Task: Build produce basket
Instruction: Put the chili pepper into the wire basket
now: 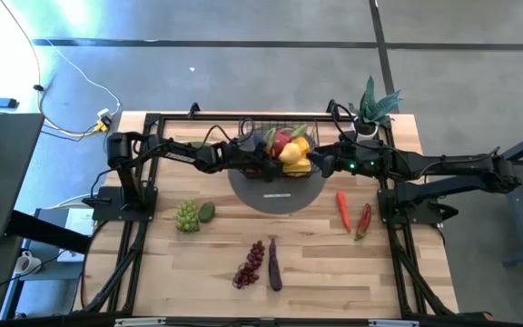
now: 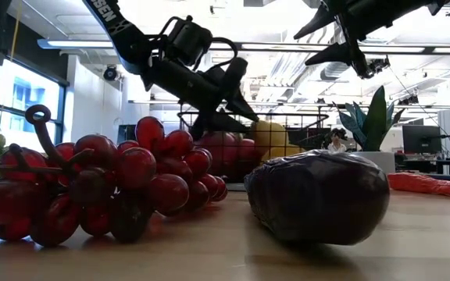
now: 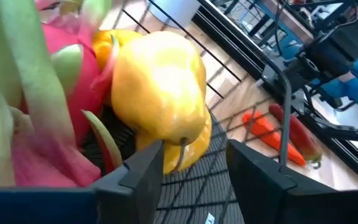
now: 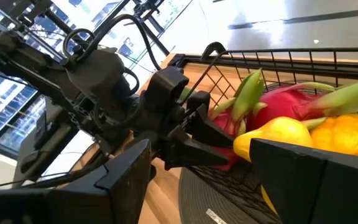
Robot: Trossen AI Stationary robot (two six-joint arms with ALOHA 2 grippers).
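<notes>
**Inspector:** Position of the basket [image 1: 275, 145] and its load to be stated.

**Assessor:** The basket is seen at upper centre of the high view, set on a round grey disc [image 1: 275, 195]; a pink dragon fruit [image 1: 282, 141] and yellow fruits [image 1: 295, 154] are held inside it. The left hand [image 1: 263, 162] is placed at the basket's left side, fingers apart, nothing clamped; in its wrist view a yellow fruit is seen just beyond the fingertips, untouched. The right hand [image 1: 320, 163] is held at the basket's right side, fingers apart, empty.

**Inspector:** And the produce outstanding?

**Assessor:** All of it lies lower in the frame than both hands; green grapes [image 1: 187, 215] with a small green fruit [image 1: 207, 212] at lower left, nearer the left arm; a carrot and a red chili [image 1: 353, 213] at lower right, nearer the right arm, long axes running roughly up and down the frame; red grapes [image 1: 250, 263] and the eggplant [image 1: 274, 263] at lower centre, the eggplant likewise lengthwise up the frame.

**Inspector:** Surface and room?

**Assessor:** A pale wooden tabletop [image 1: 171, 263] is noted; a potted plant [image 1: 375, 107] stands at its upper right corner; grey floor surrounds it.
</notes>
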